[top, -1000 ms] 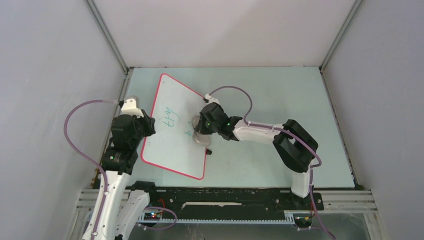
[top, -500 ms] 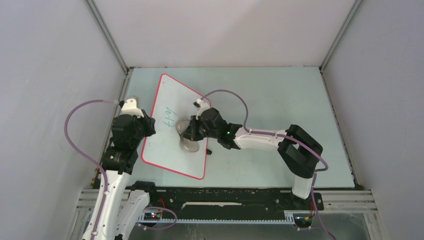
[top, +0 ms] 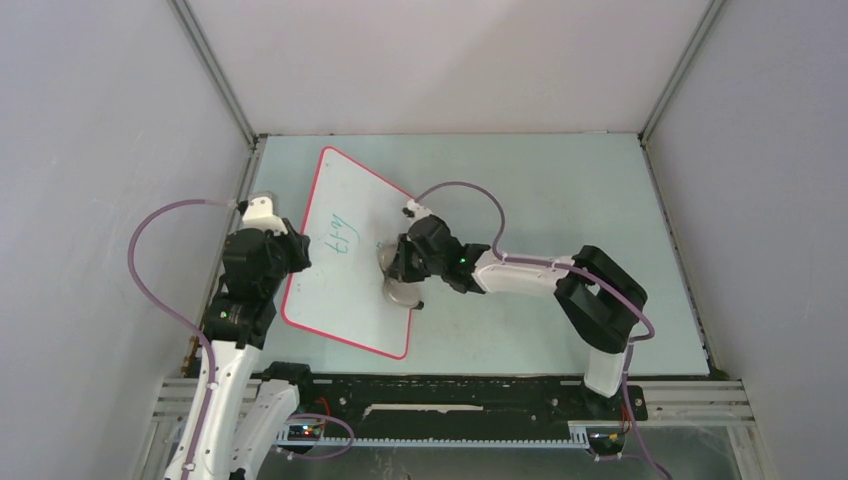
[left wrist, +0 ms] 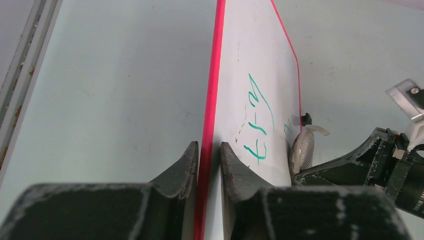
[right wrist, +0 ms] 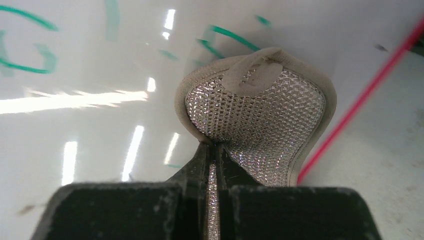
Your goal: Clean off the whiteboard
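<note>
Two grippers meet at the whiteboard point(top: 340, 300), lying angled on the table's point(top: 560, 200) left half. The left gripper point(left wrist: 209, 150) clamps its red left rim; the right gripper point(right wrist: 215, 150) pinches a grey pad point(right wrist: 255, 115) against the board beside green writing point(top: 340, 240).

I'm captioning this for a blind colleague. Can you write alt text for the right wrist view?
The right tool, shut on a grey mesh pad, holds it against the whiteboard. Above and left of the pad, green writing shows, and the red rim runs diagonally at right.
</note>
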